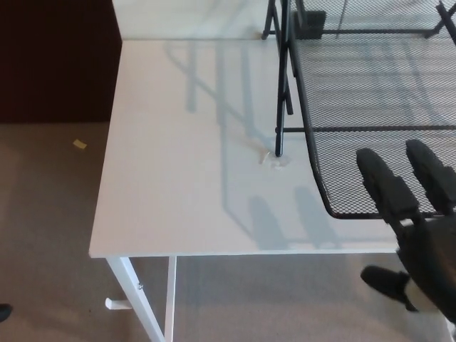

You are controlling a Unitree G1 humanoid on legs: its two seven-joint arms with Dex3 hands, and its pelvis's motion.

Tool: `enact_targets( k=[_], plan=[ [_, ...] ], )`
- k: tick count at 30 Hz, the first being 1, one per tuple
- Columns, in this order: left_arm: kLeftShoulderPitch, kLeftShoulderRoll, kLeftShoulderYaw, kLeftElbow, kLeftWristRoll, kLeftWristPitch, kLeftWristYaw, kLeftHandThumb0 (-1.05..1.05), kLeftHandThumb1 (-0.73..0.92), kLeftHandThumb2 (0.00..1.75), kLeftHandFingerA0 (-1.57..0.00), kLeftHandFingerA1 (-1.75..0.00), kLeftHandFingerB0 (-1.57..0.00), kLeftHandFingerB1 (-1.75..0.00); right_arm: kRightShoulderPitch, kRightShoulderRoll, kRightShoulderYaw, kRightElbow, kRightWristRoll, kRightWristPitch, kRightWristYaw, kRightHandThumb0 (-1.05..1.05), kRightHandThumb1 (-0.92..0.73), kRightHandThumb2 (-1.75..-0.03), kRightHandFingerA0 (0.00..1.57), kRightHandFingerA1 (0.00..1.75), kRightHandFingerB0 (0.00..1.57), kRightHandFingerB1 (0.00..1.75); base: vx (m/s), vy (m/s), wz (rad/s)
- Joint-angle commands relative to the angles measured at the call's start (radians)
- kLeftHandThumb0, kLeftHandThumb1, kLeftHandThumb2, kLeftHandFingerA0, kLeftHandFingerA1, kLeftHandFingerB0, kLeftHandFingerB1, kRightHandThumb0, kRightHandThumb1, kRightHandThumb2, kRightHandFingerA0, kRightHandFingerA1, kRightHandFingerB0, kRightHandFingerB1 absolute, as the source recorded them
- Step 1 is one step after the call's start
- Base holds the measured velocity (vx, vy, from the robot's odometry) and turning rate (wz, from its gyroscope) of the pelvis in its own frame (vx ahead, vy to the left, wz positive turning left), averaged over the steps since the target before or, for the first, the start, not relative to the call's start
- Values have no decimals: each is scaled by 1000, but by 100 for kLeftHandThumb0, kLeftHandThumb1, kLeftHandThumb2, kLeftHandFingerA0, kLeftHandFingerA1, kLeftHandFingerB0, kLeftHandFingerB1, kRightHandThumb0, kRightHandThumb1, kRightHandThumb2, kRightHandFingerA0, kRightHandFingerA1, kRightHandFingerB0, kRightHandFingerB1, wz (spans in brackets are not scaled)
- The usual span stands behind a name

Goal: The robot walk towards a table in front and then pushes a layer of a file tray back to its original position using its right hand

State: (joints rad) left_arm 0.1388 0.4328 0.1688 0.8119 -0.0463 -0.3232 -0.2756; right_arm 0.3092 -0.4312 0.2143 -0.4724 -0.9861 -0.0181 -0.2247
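With the open, empty right hand [417, 228] moving back with its fingers over the mesh tray layer's front edge, its fingertips could be snagged in the mesh or the pull skewed.

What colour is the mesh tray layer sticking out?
Black wire mesh tray layer, clearest in the head view.
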Motion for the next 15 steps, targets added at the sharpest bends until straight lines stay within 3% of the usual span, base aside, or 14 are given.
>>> enact_targets(
  k=[1,4,11,15],
  plan=[
    [-3,18,-1,18,18,-5,9,-33,41,64,-64,-54,-45,-44,120,-33,-73,-162,38,-95,-20,-76,-47,-78,0,0,0,0,0,0,0],
    [-2,15,6,14,10,4,8,-32,41,63,-64,-53,-46,-44,205,-38,-135,-253,76,-183,-83,-78,-48,-79,0,0,0,0,0,0,0],
    [-14,14,0,41,18,-11,11,-34,40,64,-64,-54,-46,-44,304,-17,-257,-340,106,-272,-105,-79,-50,-79,0,0,0,0,0,0,0],
    [-31,20,0,31,15,9,3,-34,41,64,-62,-53,-45,-44,439,33,-351,-337,116,-428,-286,-78,-47,-79,0,0,0,0,0,0,0]
  ],
)
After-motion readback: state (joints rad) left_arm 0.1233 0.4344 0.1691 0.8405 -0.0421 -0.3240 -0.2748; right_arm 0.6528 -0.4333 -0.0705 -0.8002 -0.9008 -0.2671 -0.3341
